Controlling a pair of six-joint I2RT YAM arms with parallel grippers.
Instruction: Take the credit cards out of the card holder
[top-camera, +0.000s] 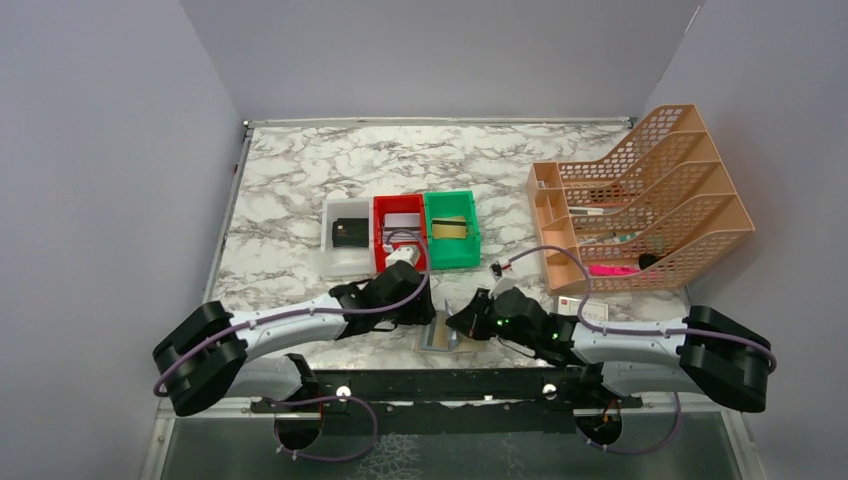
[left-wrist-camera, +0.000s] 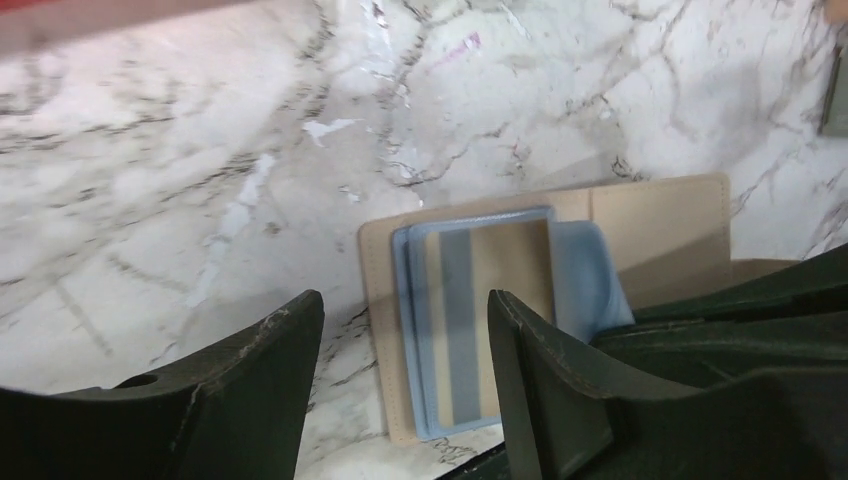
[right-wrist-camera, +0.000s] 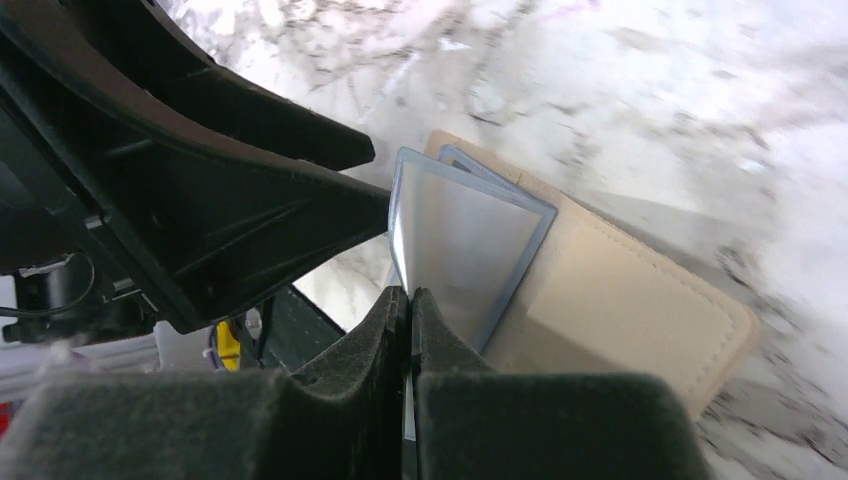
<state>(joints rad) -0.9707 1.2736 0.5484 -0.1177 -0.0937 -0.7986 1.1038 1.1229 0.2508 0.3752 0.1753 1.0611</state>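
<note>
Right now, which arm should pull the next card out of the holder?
Left. The left gripper hangs open over the card showing in the card holder, while the right gripper is shut on a raised sleeve, holding it.

We find bare table (top-camera: 290, 180) beyond the bins (top-camera: 379, 235) — room to pass. The card holder (top-camera: 440, 340) is hemmed by left arm (top-camera: 290, 320) and right arm (top-camera: 630, 345) — the rack (top-camera: 680, 190) walls the right.

Even, bright light with soft shadows; the marble table (right-wrist-camera: 650, 90) blurs in the right wrist view.
</note>
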